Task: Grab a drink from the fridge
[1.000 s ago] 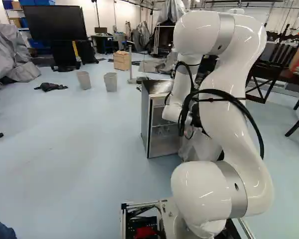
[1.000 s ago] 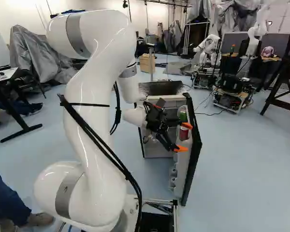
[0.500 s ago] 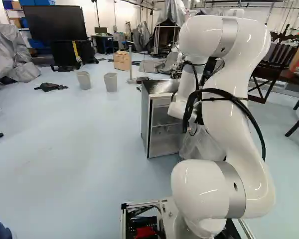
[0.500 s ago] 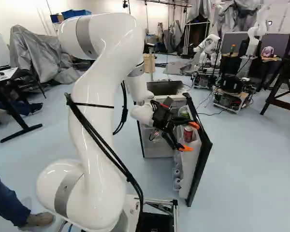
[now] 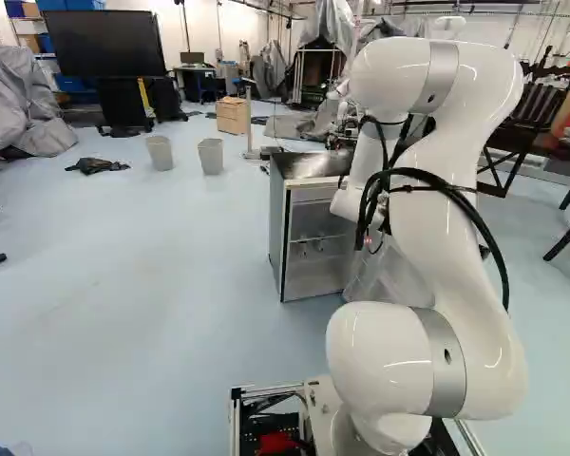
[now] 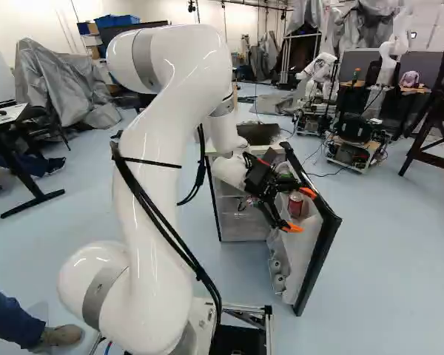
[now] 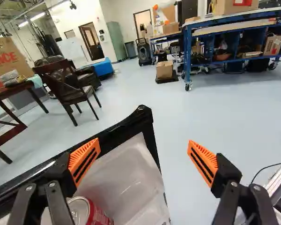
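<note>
**While your gripper (image 6: 301,211) stands spread and empty, a red can (image 6: 295,204) sits in the fridge door (image 6: 305,253)**

Left base view: your arm (image 5: 446,218) overlaps the fridge (image 5: 309,167). Right base view: the door hangs open. Wrist view: the can is by one finger (image 7: 84,161).

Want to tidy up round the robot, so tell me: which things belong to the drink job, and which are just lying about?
Belong to the job:
- fridge
- its open door
- red can in the door
- open claw

Apparently just lying about:
- grey bin
- second grey bin
- dark bundle on the floor
- wooden box
- wooden chair
</note>
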Controlling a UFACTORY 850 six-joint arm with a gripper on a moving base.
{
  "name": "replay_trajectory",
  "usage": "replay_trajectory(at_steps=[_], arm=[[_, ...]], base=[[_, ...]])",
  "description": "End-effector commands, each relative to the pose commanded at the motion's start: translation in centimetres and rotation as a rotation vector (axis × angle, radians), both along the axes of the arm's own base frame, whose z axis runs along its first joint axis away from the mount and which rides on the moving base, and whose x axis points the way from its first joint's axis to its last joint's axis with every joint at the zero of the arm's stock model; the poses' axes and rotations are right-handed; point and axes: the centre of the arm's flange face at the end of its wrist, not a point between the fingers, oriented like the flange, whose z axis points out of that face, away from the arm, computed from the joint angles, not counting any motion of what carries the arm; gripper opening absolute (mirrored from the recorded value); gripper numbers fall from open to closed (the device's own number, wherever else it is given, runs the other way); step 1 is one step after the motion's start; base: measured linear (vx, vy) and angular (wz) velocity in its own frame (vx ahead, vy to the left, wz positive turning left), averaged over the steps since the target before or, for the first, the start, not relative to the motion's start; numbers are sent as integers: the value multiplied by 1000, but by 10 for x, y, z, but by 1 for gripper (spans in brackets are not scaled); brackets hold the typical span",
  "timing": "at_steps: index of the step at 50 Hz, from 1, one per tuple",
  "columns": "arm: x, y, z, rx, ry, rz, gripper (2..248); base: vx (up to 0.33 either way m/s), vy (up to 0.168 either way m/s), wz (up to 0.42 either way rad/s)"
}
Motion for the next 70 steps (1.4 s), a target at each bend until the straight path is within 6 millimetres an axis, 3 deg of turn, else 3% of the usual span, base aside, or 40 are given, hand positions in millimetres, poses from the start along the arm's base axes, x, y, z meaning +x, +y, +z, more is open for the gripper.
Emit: replay_trajectory(at_steps=[26, 36, 49, 70], arm=[[12, -41, 3, -15, -47, -75, 247], [14, -46, 3, -17, -52, -83, 247], [5, -35, 2, -16, -27, -38, 247], [-18, 2, 3, -29, 62, 222, 247]], base=[[0, 0, 0], [0, 0, 0], [0, 0, 0], [0, 0, 0]])
